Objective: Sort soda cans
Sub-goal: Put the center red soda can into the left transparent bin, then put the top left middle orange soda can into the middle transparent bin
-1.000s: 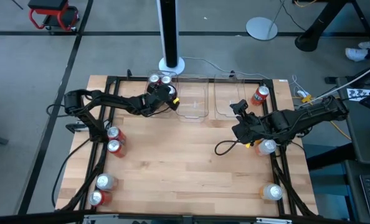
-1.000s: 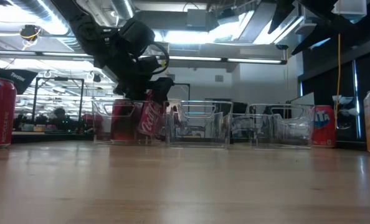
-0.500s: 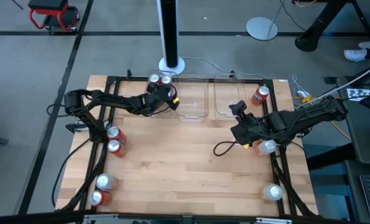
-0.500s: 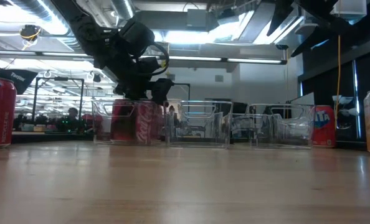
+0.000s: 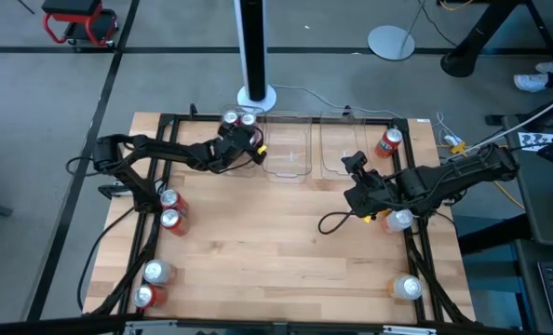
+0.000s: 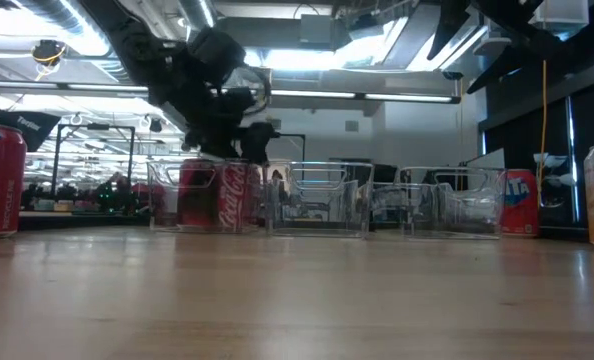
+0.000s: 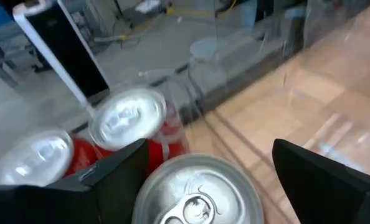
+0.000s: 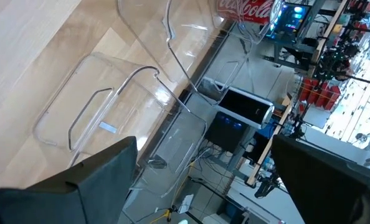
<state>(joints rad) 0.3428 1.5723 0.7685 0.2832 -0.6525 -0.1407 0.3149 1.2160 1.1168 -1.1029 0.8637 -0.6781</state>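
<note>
I judge the step in hand to be the drop-off of a red-bodied soda can with a silver top among the red cans at the far left of the row of clear plastic rectangular bins. My left gripper hangs right over that can, fingers spread wide on either side of its lid and, as far as I can tell, not pressing it; the can stands upright beside two more red silver-topped cans. My right gripper waits near mid-table on the right, jaws parted and empty, facing the empty bins.

The rest of the soda cans are scattered along the edges: two red ones at the left rail, two more at the near-left corner, a red-orange one at the far right beside the bins, a pale one under the right arm, and another pale one at the near right.

Next, I would lift the left gripper straight up clear of the lids, so a finger does not tip the neighbours, then swing it to the pair at the left rail.

The surface is a pale wooden table top framed by black rails, bare in the middle. Beyond it lie a grey floor, a white post on a round base and a red stool
</note>
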